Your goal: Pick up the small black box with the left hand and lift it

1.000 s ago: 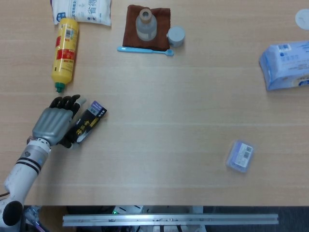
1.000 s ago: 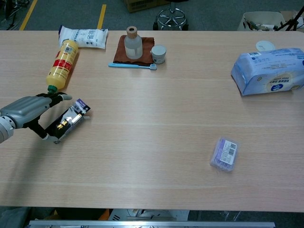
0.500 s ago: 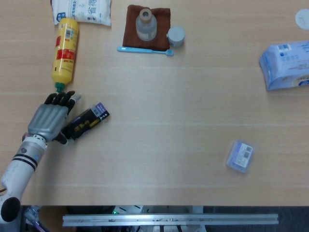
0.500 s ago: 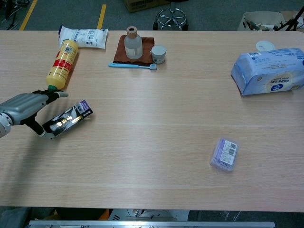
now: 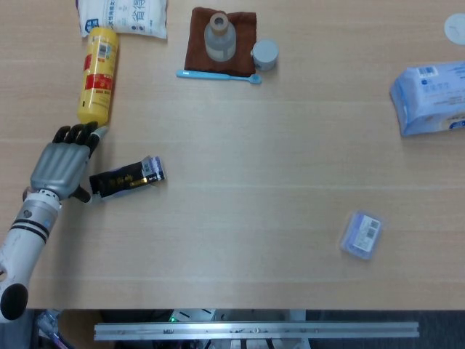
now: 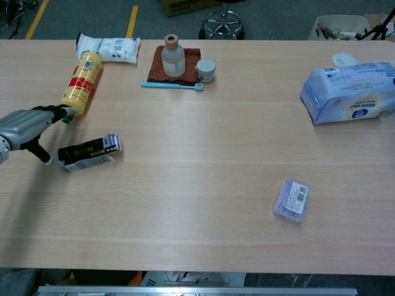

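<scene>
The small black box (image 5: 127,178) lies flat on the table, its long side running left to right, with gold print and a purple-white right end. In the chest view the small black box (image 6: 89,153) sits at the left of the table. My left hand (image 5: 61,164) is just left of it, palm down, fingers stretched out toward the yellow bottle's green tip. The thumb reaches down beside the box's left end; whether it touches is unclear. The left hand (image 6: 24,127) holds nothing. My right hand shows in neither view.
A yellow bottle (image 5: 98,73) lies just beyond the left hand's fingertips, a white bag (image 5: 122,14) behind it. Further back are a brown cloth (image 5: 196,52) with a clear bottle (image 5: 219,35), a grey cup (image 5: 264,54) and a blue toothbrush (image 5: 218,75). Right: a tissue pack (image 5: 431,95), a purple box (image 5: 361,234).
The left hand has slid left and back, off the box. The box has turned from slanted to nearly level and now lies free beside the thumb.
</scene>
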Robot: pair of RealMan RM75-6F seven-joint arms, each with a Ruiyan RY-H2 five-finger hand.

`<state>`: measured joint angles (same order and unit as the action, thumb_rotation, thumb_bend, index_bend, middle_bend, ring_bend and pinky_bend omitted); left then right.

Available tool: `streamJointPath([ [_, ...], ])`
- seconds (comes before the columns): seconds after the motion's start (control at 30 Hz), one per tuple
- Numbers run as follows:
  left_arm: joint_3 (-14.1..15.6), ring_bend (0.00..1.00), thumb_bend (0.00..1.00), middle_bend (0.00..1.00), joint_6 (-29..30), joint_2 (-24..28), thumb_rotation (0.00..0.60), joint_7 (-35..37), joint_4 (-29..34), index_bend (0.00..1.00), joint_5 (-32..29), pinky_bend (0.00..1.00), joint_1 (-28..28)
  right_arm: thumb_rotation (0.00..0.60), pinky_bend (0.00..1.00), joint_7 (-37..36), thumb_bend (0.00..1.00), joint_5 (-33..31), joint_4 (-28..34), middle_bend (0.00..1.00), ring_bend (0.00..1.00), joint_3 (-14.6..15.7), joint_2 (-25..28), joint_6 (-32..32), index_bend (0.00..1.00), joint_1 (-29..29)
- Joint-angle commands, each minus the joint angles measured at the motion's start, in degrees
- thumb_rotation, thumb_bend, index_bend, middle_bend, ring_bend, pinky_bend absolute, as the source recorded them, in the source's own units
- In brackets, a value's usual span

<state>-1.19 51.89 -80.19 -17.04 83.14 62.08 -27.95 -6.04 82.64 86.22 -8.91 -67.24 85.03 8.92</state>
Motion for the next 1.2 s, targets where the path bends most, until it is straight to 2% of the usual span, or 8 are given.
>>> streamJointPath([
  [0.03,-0.23,0.0,0.0,0.0,0.23,-0.08,0.6,0.13,-0.32,0.0,0.08,0.05,-0.12,0.6,0.36,-0.02,0.42,0.01,0.01,0.29,0.24,0.01,0.01,0.02,0.41,-0.04],
  [0.37,-0.39,0.0,0.0,0.0,1.04,-0.41,0.6,0.14,-1.5,0.0,0.48,0.05,-0.16,0.6,0.36,-0.05,0.42,-0.04,0.19,0.29,0.24,0.01,0.09,0.24,0.41,-0.29],
  [0.73,1.65,0.0,0.0,0.0,4.68,1.82,0.6,-2.11,5.48,0.0,5.08,0.05,0.94,0.6,0.36,-0.16,0.42,-0.05,0.41,0.29,0.24,0.0,0.23,0.44,0.41,-0.53],
  [0.83,2.03,0.0,0.0,0.0,4.76,2.32,0.6,-2.98,6.89,0.04,5.21,0.05,0.99,0.6,0.36,-0.22,0.42,-0.04,0.44,0.29,0.24,-0.01,0.23,0.43,0.41,-0.55],
  [0.97,1.96,0.0,0.0,0.0,3.7,1.65,0.6,-3.76,5.34,0.08,3.45,0.05,0.75,0.6,0.36,-0.22,0.42,0.01,0.46,0.29,0.24,0.06,0.24,0.45,0.41,-0.64],
  [1.2,1.08,0.0,0.0,0.0,0.86,0.05,0.6,-3.98,0.97,0.24,-0.68,0.05,-0.16,0.6,0.36,-0.2,0.42,-0.57,0.55,0.29,0.24,-0.07,0.41,0.12,0.41,-0.72],
])
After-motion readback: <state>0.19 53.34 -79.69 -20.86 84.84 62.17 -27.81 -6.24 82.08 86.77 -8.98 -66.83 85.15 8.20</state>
